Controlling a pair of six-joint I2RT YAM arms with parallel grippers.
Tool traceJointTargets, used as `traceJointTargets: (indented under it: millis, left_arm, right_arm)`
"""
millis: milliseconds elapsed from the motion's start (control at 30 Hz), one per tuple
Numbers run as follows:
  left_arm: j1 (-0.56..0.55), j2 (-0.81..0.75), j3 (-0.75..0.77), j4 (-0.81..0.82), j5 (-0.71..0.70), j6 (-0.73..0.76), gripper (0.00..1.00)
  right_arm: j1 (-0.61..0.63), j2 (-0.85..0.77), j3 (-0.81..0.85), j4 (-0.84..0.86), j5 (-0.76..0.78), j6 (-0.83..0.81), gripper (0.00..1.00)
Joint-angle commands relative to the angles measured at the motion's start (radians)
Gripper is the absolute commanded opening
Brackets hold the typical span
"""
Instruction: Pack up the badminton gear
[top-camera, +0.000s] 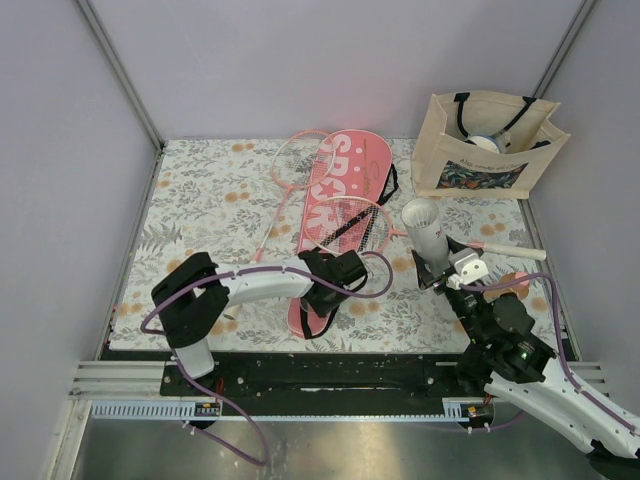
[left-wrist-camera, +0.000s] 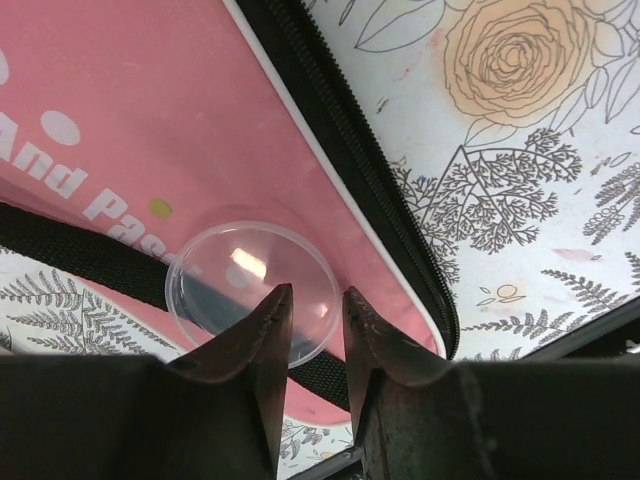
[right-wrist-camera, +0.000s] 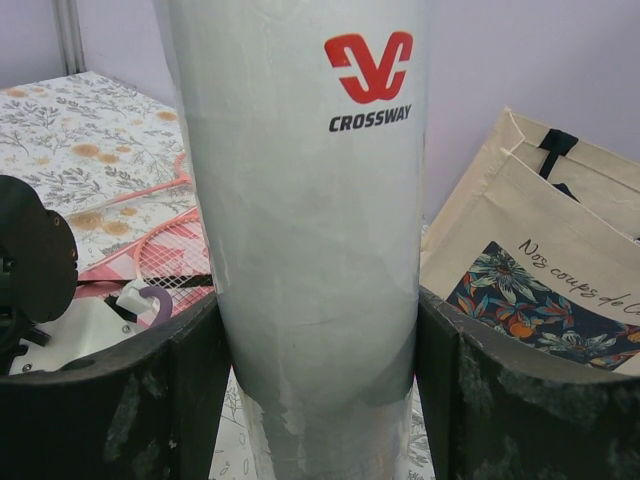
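Note:
The long pink racket cover (top-camera: 345, 185) lettered "SPORT" lies in the middle of the floral table. One pink racket (top-camera: 352, 226) rests across it, its white handle (top-camera: 505, 250) pointing right. A second racket (top-camera: 298, 158) lies at the cover's left. My left gripper (top-camera: 335, 290) hovers over the cover's near end (left-wrist-camera: 150, 100), open by a narrow gap (left-wrist-camera: 315, 292). Nothing is pinched in the gap. A clear round lid (left-wrist-camera: 240, 280) lies on the cover just under the fingertips. My right gripper (top-camera: 442, 264) is shut on the white tube (right-wrist-camera: 310, 150), which stands upright between its jaws (right-wrist-camera: 318, 330).
A beige tote bag (top-camera: 485, 150) with black straps stands open at the back right. A small peach-coloured object (top-camera: 515, 281) sits by the right arm. The cover's black strap (left-wrist-camera: 90, 255) and zipper (left-wrist-camera: 340, 130) run under the left gripper. Purple walls enclose the table.

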Motion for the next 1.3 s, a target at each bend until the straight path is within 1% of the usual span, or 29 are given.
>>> traceJointTargets:
  millis: [0, 133, 233, 367, 500, 633, 767, 967, 1033, 1100, 1167, 1200, 1233, 1267]
  left_arm:
    - [0.000, 0.005, 0.015, 0.020, -0.051, 0.015, 0.30]
    - [-0.014, 0.005, -0.001, 0.035, -0.059, 0.000, 0.24]
    - [-0.025, -0.002, -0.015, 0.049, -0.050, -0.013, 0.16]
    - [-0.025, -0.027, -0.028, 0.052, -0.050, -0.037, 0.00]
    - [-0.023, -0.100, -0.029, 0.052, -0.059, -0.068, 0.00]
    - [-0.014, -0.225, -0.006, 0.029, -0.136, -0.128, 0.00]
    - [0.032, -0.347, 0.025, 0.000, -0.144, -0.198, 0.00]
    - [0.124, -0.562, 0.080, -0.049, -0.059, -0.316, 0.00]
    - [0.161, -0.633, 0.110, -0.075, -0.033, -0.341, 0.00]
    - [0.175, -0.703, 0.130, -0.081, -0.018, -0.352, 0.00]
    - [0.181, -0.777, 0.134, -0.049, 0.045, -0.346, 0.00]
    - [0.181, -0.797, 0.134, -0.025, 0.104, -0.341, 0.00]
    - [0.182, -0.811, 0.134, -0.009, 0.131, -0.342, 0.00]
    - [0.182, -0.822, 0.135, 0.005, 0.196, -0.342, 0.00]
  right_arm:
    - [-0.003, 0.002, 0.017, 0.058, 0.033, -0.018, 0.61]
    - [-0.003, 0.011, 0.014, 0.066, 0.031, -0.018, 0.61]
    - [-0.003, 0.011, 0.017, 0.069, 0.031, -0.016, 0.61]
    - [-0.003, 0.012, 0.022, 0.069, 0.026, -0.013, 0.61]
    - [-0.003, 0.012, 0.026, 0.063, 0.023, -0.003, 0.60]
    - [-0.003, 0.026, 0.031, 0.050, 0.007, 0.014, 0.60]
    - [-0.003, 0.061, 0.026, 0.039, -0.033, 0.016, 0.60]
    - [-0.003, 0.136, 0.011, 0.064, -0.206, -0.013, 0.60]
    - [-0.003, 0.158, 0.022, 0.056, -0.318, -0.026, 0.60]
    - [-0.003, 0.189, 0.031, 0.061, -0.419, -0.042, 0.60]
    - [-0.005, 0.233, 0.041, 0.049, -0.518, -0.075, 0.59]
    - [-0.003, 0.271, 0.052, 0.038, -0.553, -0.091, 0.59]
    - [-0.003, 0.302, 0.060, 0.029, -0.582, -0.102, 0.59]
    - [-0.002, 0.326, 0.069, 0.024, -0.598, -0.108, 0.59]
